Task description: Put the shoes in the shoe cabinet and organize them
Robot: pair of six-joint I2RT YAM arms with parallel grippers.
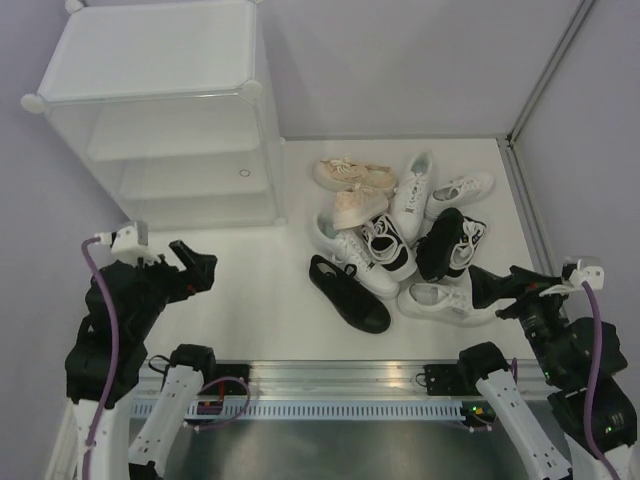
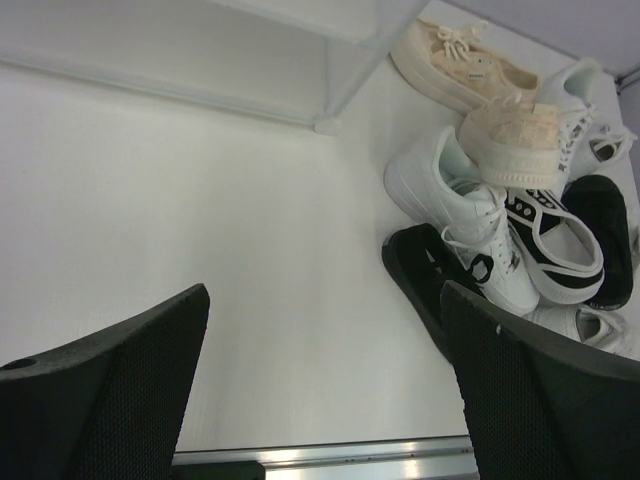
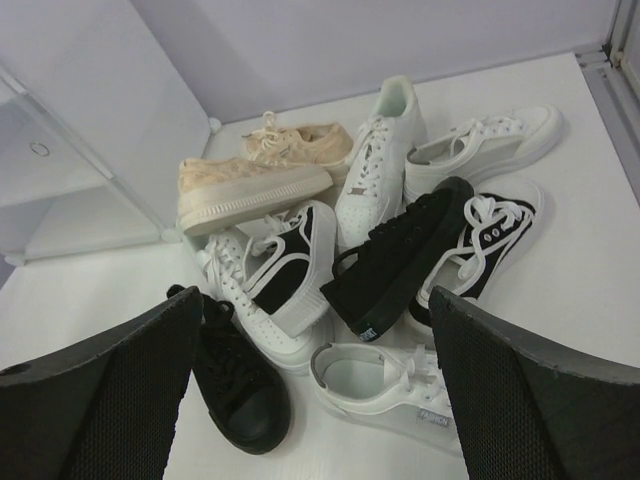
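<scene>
The left hand (image 1: pixel 195 264) and the right hand (image 1: pixel 496 288) are hanging spread wide, gripping nothing. The heap of beige, black and white lace-up sneakers (image 1: pixel 398 240) is lying on the white counter (image 1: pixel 250 310) just ahead of the right hand, the tall translucent white cabinet (image 1: pixel 160 110) ahead of the left. With the shoes overlapping, lifting one is probably risking dragging its neighbours.

1. White table (image 1: pixel 260 320) in view, matte, evenly lit, with only soft shadows on it.
2. Behind the table stands a plain pale lilac back wall (image 1: pixel 400 60).
3. Right of the table there's a side wall (image 1: pixel 600 150) in the same shade, and a metal strip (image 1: pixel 545 75) climbs the corner.
4. Along the table's near edge runs a brushed metal rail (image 1: pixel 330 375).
</scene>
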